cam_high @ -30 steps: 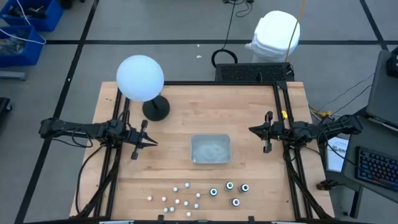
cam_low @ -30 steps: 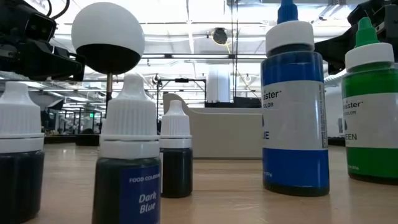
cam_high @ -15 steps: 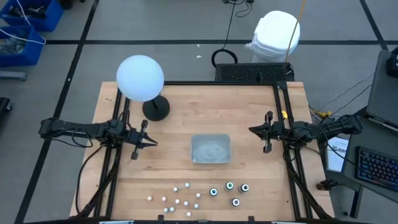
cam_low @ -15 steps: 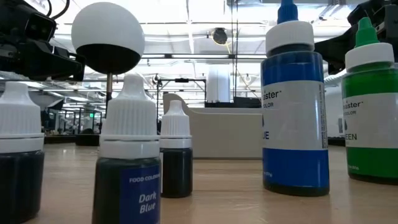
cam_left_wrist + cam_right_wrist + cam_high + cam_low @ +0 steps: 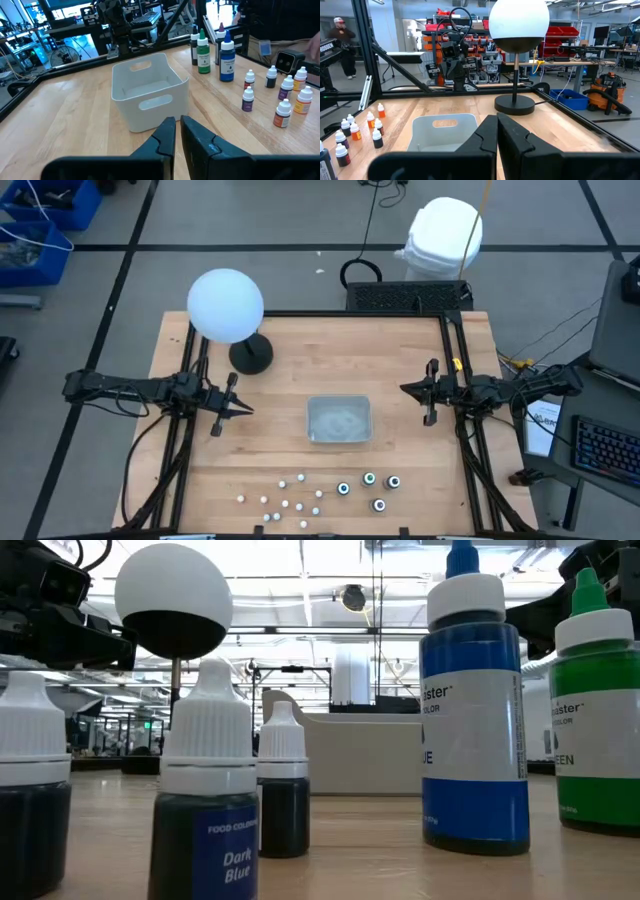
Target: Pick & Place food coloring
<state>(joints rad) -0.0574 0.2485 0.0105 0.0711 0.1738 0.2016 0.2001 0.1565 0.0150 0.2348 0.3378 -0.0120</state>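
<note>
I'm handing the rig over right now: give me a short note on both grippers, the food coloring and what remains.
Left gripper: empty, fingers nearly shut, parked left of the tray.
Right gripper: shut, empty, parked right of the tray.
Food coloring bottles: all standing along the table's near edge, four bigger ones to the right of the small ones.
Done: nothing; the tray holds no bottle.
Left: pick each bottle, presumably into the tray.

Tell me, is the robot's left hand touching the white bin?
Apart. In the high view, bare wooden table lies between the left hand and the white bin. The left wrist view shows the bin standing ahead of its fingertips, clear of them.
</note>
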